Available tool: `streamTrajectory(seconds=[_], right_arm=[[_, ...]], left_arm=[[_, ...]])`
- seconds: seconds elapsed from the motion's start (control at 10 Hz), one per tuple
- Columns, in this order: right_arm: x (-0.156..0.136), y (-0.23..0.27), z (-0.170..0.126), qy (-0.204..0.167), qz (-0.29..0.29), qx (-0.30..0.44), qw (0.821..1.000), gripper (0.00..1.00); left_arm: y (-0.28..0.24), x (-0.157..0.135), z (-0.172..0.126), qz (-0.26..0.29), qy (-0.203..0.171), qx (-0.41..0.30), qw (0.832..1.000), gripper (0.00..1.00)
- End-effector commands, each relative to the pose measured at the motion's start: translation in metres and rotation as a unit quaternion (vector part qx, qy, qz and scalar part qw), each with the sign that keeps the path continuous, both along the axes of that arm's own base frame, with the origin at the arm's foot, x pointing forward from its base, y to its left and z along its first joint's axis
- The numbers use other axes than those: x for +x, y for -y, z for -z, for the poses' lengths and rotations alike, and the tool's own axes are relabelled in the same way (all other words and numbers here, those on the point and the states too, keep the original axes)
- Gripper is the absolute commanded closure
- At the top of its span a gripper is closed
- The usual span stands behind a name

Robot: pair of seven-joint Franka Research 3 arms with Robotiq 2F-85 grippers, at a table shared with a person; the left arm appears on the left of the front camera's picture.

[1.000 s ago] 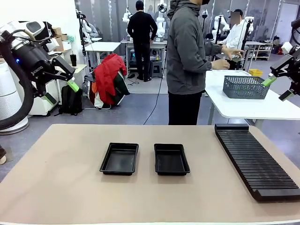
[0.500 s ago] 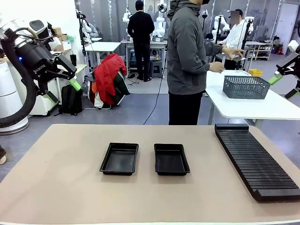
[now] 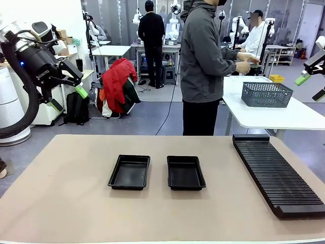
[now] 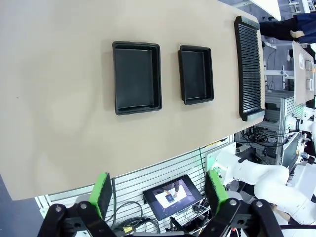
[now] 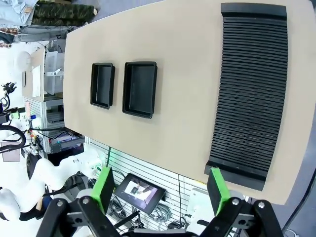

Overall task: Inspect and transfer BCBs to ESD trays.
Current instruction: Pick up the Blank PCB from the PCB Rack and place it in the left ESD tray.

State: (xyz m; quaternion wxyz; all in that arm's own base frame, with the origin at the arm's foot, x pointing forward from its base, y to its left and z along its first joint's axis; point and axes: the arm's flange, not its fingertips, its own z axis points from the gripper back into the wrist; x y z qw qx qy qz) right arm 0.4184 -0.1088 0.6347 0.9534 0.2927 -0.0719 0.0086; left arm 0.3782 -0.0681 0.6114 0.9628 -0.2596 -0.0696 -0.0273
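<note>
Two empty trays, left tray and right tray, side by side, centred on the tabletop, long axes running away from me. My left tool and right tool both wide, empty, raised outboard; left looks nearer.

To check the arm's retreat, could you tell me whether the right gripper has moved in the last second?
Yes. The right gripper has moved up and rightward in the front view, away from the grey mesh basket it earlier overlapped.
</note>
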Motion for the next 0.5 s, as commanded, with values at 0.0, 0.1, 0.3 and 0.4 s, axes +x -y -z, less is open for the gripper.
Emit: streamTrajectory(seconds=[0.0,0.1,0.3,0.4], right_arm=[[-0.0013,0.0088,-0.0036,0.0,-0.011,-0.008,1.0,0.0],[-0.0037,0.0079,-0.0027,0.01,-0.009,-0.019,1.0,0.0],[-0.0005,0.0014,-0.0028,0.001,0.0,-0.001,1.0,0.0],[-0.0005,0.0014,-0.0028,0.001,0.0,-0.001,1.0,0.0]], left_arm=[[-0.0003,-0.0004,0.0005,0.0,0.001,-0.001,1.0,0.0],[-0.0003,-0.0004,0.0005,0.0,0.001,-0.001,1.0,0.0],[-0.0003,-0.0004,0.0005,0.0,0.001,-0.001,1.0,0.0],[-0.0003,-0.0004,0.0005,0.0,0.001,-0.001,1.0,0.0]])
